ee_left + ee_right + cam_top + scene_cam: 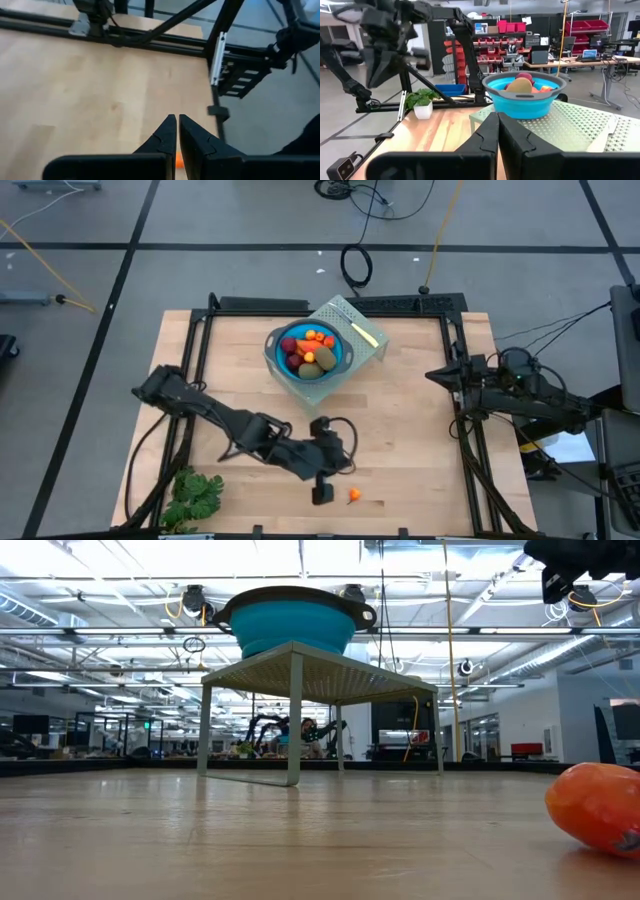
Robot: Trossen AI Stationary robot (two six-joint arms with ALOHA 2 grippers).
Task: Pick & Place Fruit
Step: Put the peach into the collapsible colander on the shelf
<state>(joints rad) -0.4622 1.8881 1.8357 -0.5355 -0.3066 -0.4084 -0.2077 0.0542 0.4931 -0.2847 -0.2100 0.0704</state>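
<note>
**While both claws sit pressed together, one small fruit lies loose on the table**

With its fingers pressed together on nothing, the left gripper (322,494) is raised high near the 6 o'clock edge of the wooden table (410,420), its arm reaching in from 9 o'clock

Below it toward 3 o'clock lies a tiny orange-red fruit (354,495), on the bare wood and apart from the fingertips; it looms large at the low view's right edge (598,807)

The rest of the fruit (312,350) is piled in the blue bowl (342,361) at 12 o'clock, on top of a pale green perforated stand (352,318)

A knife with a yellow handle (365,333) lies on the stand beside the bowl

A leafy green plant in a white pot stands at 7 o'clock

The right gripper (436,374) waits at 3 o'clock by the table's frame, fingers pressed together, empty
</note>
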